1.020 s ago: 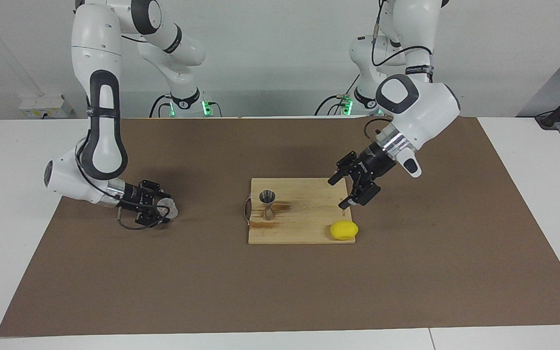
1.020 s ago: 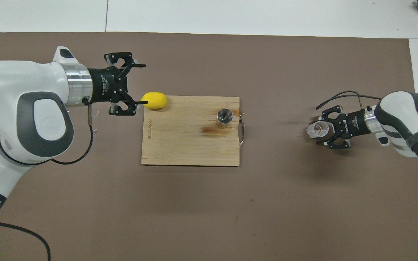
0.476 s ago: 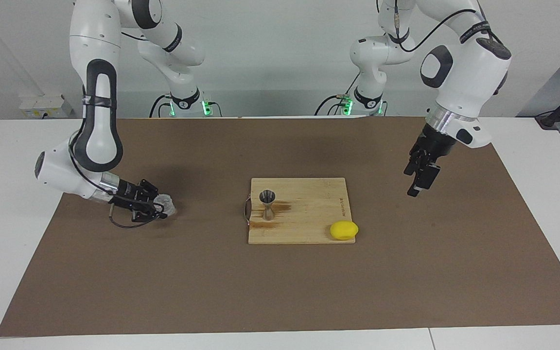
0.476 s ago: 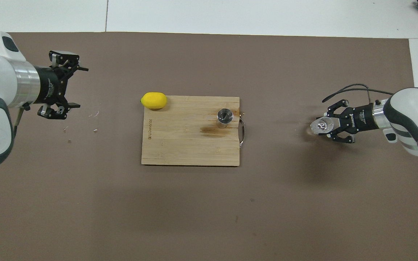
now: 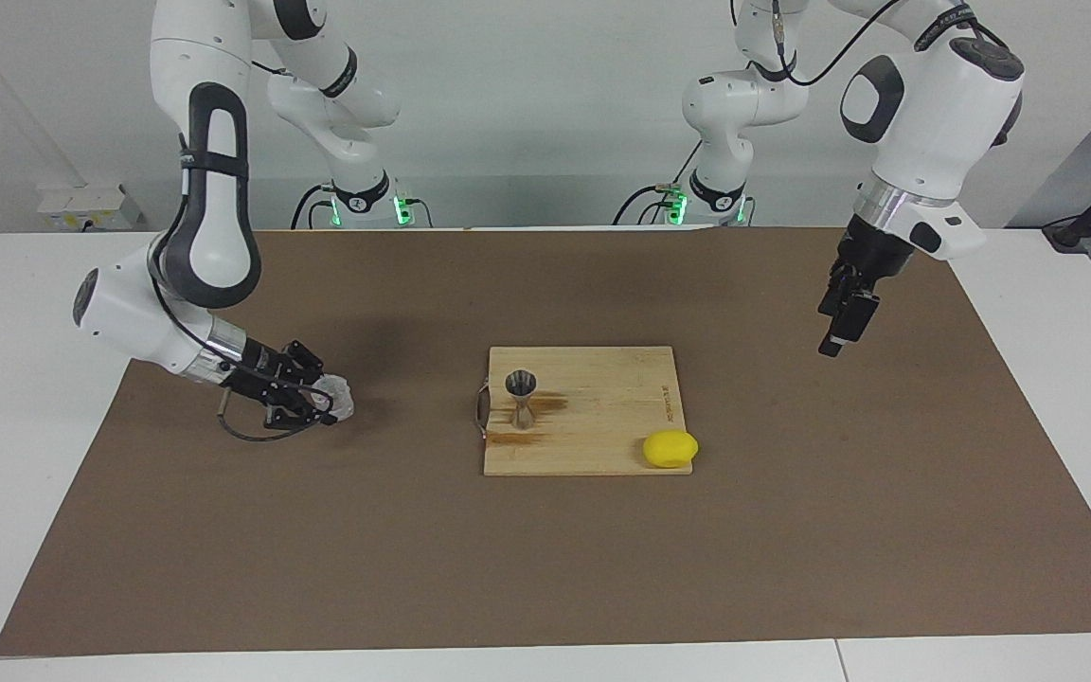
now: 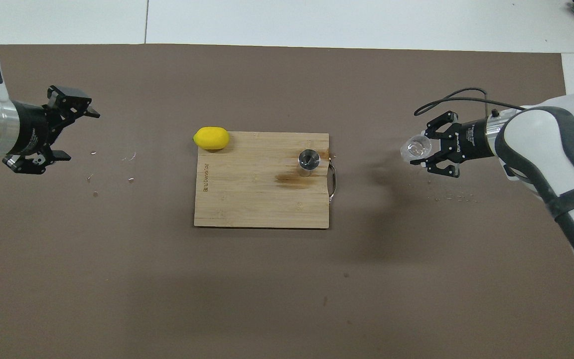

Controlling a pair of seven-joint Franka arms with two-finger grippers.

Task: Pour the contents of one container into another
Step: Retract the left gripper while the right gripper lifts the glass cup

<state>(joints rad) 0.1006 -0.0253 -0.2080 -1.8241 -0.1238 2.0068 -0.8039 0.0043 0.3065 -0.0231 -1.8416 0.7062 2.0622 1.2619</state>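
The clear glass cup (image 5: 341,398) (image 6: 415,147) is roughly upright in my right gripper (image 5: 322,405) (image 6: 425,149), which is shut on it low over the brown mat, toward the right arm's end of the table. The steel jigger (image 5: 521,398) (image 6: 309,160) stands upright on the wooden cutting board (image 5: 602,431) (image 6: 257,199), near the board's handle edge. My left gripper (image 5: 835,339) (image 6: 78,135) hangs open and empty in the air over the mat at the left arm's end.
A yellow lemon (image 5: 670,448) (image 6: 211,138) lies at the board's corner toward the left arm's end, farther from the robots. Small crumbs (image 6: 447,197) dot the mat near the right gripper. The brown mat (image 5: 545,568) covers most of the table.
The left arm has pulled back from beside the lemon to its own end of the table and risen. The right gripper has closed on the cup and carried it a little toward the board.
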